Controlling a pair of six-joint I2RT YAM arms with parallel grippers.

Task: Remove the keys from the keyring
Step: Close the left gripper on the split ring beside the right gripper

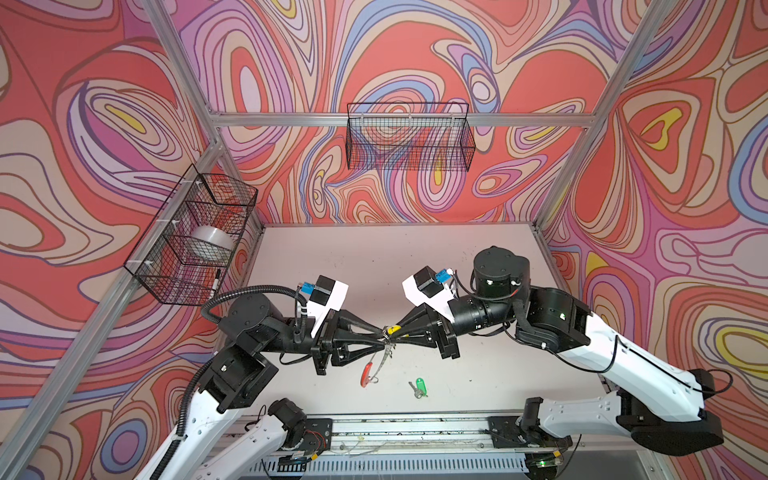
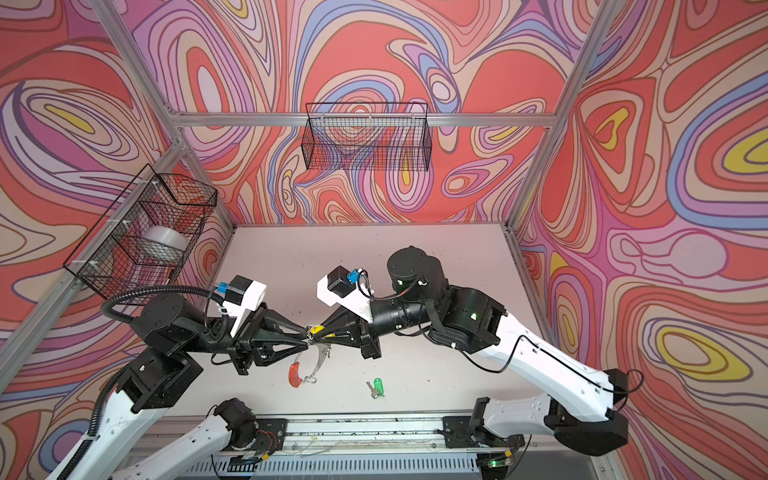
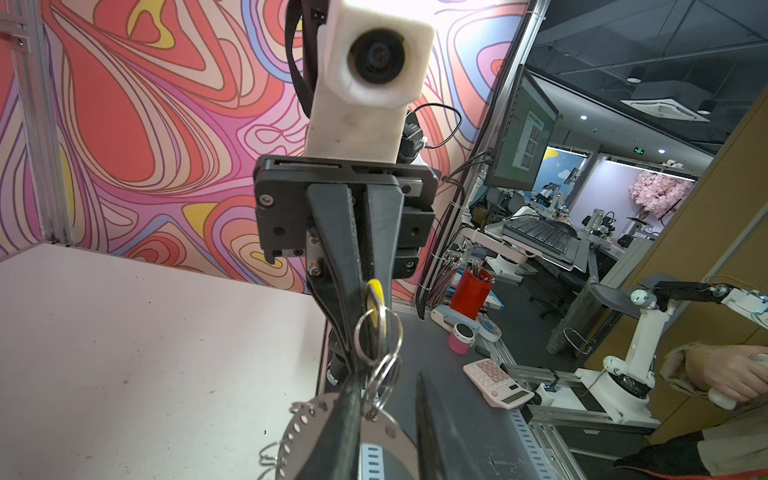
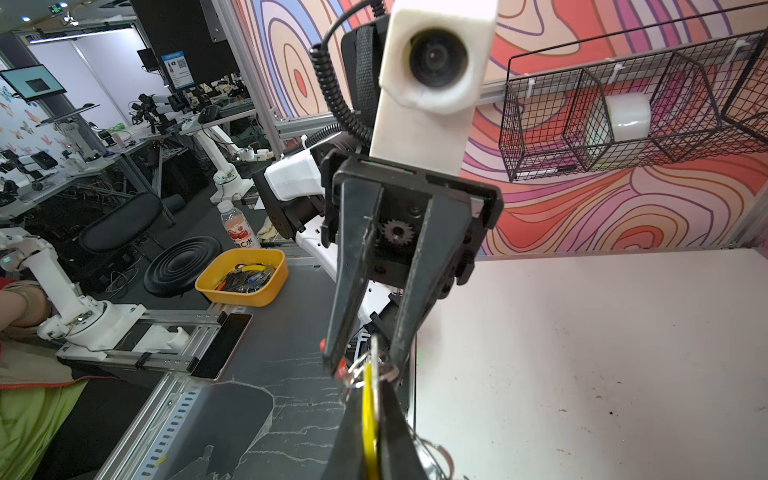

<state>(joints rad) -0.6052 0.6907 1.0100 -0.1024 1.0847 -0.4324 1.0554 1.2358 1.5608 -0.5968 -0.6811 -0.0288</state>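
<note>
Two arms meet tip to tip above the table (image 1: pixel 374 257), toward the middle of its front edge. The right gripper (image 1: pixel 397 333) is clamped on the yellow key (image 3: pixel 375 291). The left gripper (image 1: pixel 383 336) has its jaws a little apart, with small rings (image 3: pixel 386 374) between them. The keyring (image 1: pixel 385 357) hangs under the tips, its red segment (image 1: pixel 366 375) lowest. The green key (image 1: pixel 417 385) lies on the table near the front edge, right of the keyring.

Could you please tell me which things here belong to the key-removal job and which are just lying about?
Job: keyring; yellow-tagged key, in the right end effector; green-tagged key, loose on the table.
Lying about: back wire basket; side wire basket; white roll inside it.
</note>
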